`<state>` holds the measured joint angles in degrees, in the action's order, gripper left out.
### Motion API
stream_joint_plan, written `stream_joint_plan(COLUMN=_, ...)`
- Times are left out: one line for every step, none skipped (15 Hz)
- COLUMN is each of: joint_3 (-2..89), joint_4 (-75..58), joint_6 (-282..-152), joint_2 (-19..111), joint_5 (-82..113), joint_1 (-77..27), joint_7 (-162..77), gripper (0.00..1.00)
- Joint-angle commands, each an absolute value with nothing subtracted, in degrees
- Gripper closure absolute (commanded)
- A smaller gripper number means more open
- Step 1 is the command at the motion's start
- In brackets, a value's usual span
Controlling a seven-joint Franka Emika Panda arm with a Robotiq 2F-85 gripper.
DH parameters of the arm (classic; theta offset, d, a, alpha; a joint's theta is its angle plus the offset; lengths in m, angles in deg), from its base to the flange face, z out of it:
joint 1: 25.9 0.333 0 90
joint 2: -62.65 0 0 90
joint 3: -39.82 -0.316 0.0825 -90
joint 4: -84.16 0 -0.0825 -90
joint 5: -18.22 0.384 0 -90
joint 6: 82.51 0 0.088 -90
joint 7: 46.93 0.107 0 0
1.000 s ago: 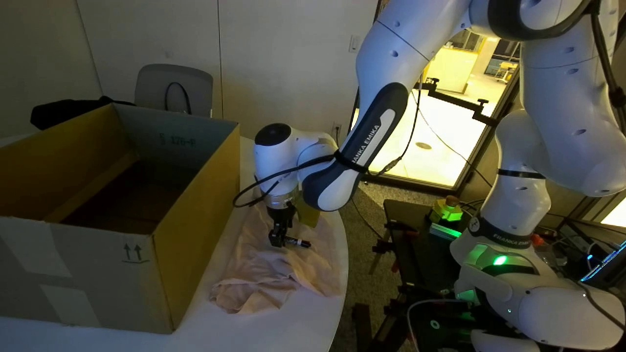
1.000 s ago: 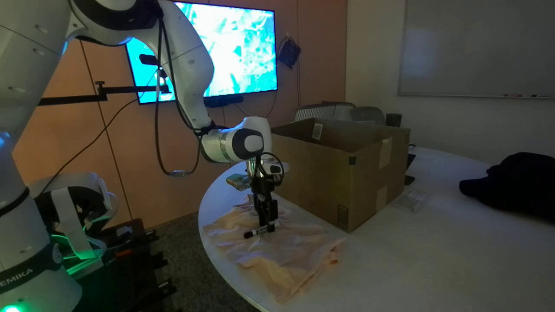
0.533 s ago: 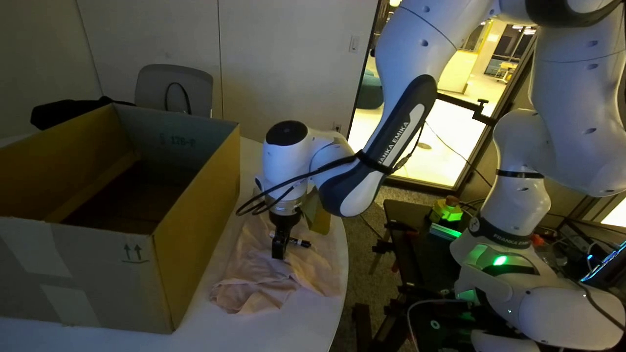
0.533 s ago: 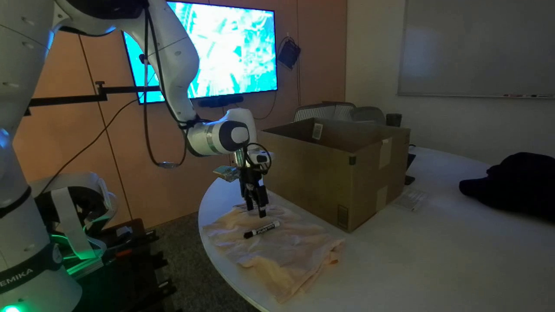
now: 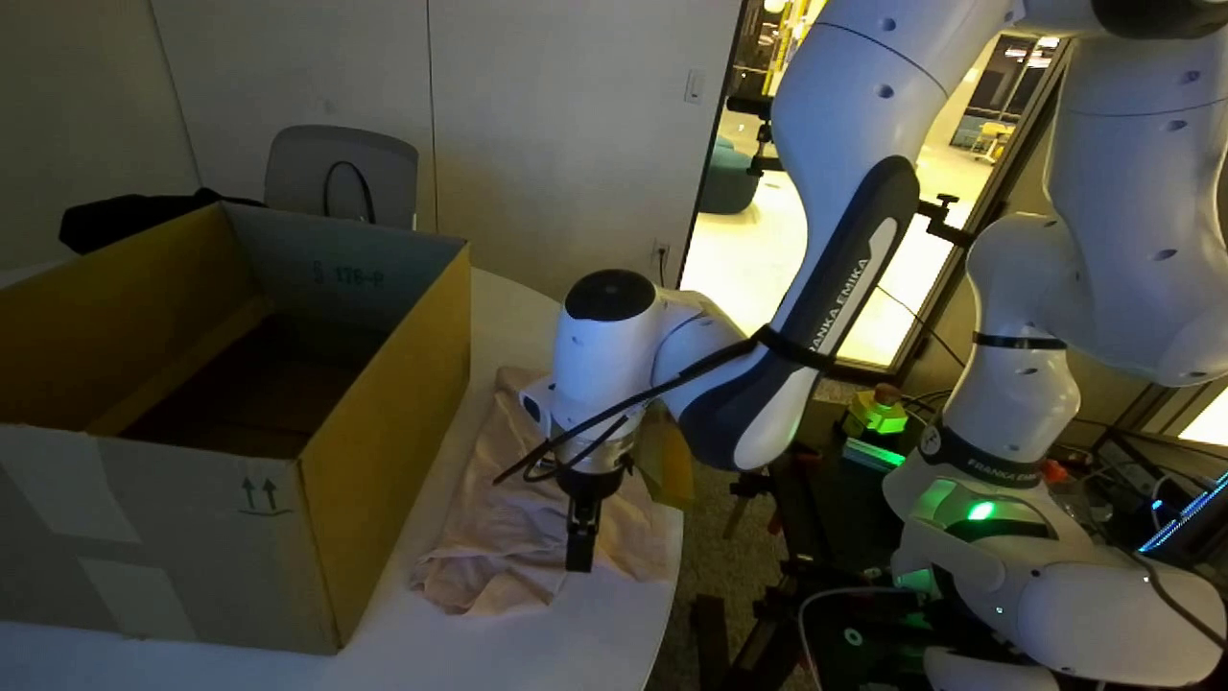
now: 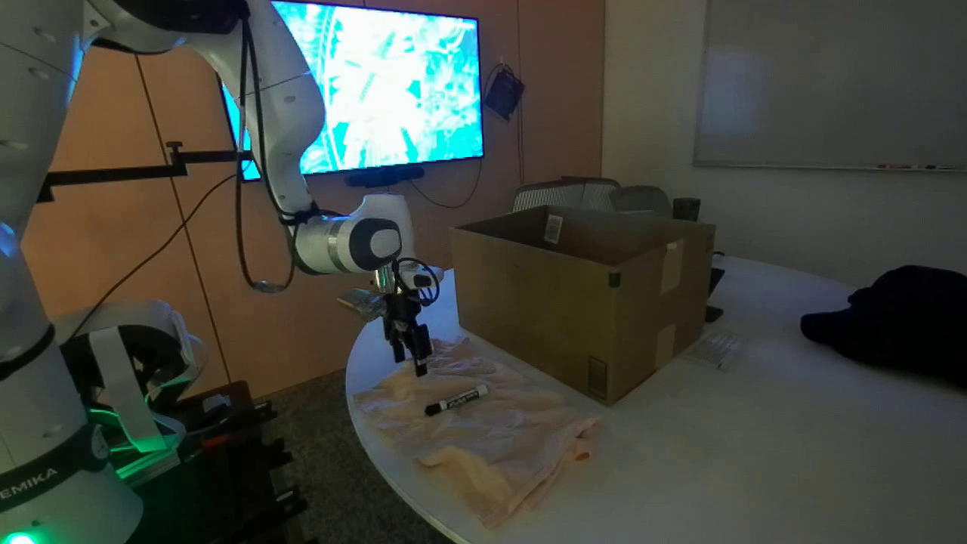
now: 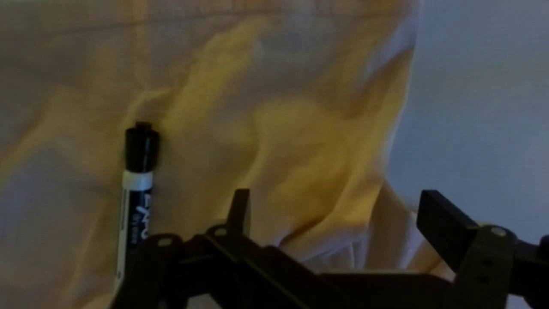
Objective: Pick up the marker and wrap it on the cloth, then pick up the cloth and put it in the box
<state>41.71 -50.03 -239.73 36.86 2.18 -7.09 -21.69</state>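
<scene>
The gripper (image 7: 334,206) hangs with its jaws wide apart above the rumpled pale cloth (image 7: 240,124), near one edge. Just left of the jaws in the wrist view, the black-capped marker (image 7: 136,201) lies on the cloth, partly hidden by the gripper; farther from the gripper, on the desk (image 6: 755,453), stands the open-topped cardboard box (image 6: 536,310).

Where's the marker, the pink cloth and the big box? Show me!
Marker (image 7: 137,207): in the wrist view, on its printed label.
Cloth (image 6: 491,434): in an exterior view, on its middle.
Box (image 6: 538,310): in an exterior view, on its long outer wall.
</scene>
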Motion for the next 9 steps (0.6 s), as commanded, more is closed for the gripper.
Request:
stream_joint_plan(joint_3=39.5, joint_4=-51.8, joint_6=-241.4, joint_2=36.7, joint_5=5.7, joint_1=-8.5, joint_7=-26.0, gripper=0.0)
stream_joint_plan(joint_3=39.4, joint_4=-52.0, joint_6=-241.0, joint_2=36.4, joint_5=6.2, joint_1=-8.6, joint_7=-26.7, gripper=0.0)
stream_joint_plan(joint_3=39.4, joint_4=-52.1, joint_6=-240.9, joint_2=36.1, joint_5=6.5, joint_1=-8.6, joint_7=-27.2, gripper=0.0)
stream_joint_plan(joint_3=39.3, joint_4=-52.3, joint_6=-241.1, joint_2=35.6, joint_5=6.8, joint_1=-8.7, joint_7=-27.8, gripper=0.0)
stream_joint_plan(joint_3=39.5, joint_4=-52.4, joint_6=-241.3, joint_2=35.2, joint_5=7.0, joint_1=-8.7, joint_7=-28.3, gripper=0.0)
stream_joint_plan(joint_3=39.8, joint_4=-52.3, joint_6=-241.5, joint_2=34.6, joint_5=6.9, joint_1=-8.5, joint_7=-28.3, gripper=0.0)
stream_joint_plan(joint_3=40.3, joint_4=-52.1, joint_6=-241.9, joint_2=33.9, joint_5=6.7, joint_1=-8.1, joint_7=-27.8, gripper=0.0)
stream_joint_plan(joint_3=40.3, joint_4=-52.1, joint_6=-242.0, joint_2=33.5, joint_5=7.0, joint_1=-8.4, joint_7=-28.1, gripper=0.0)
stream_joint_plan(joint_3=40.2, joint_4=-52.0, joint_6=-242.4, joint_2=33.1, joint_5=7.2, joint_1=-8.6, joint_7=-28.3, gripper=0.0)
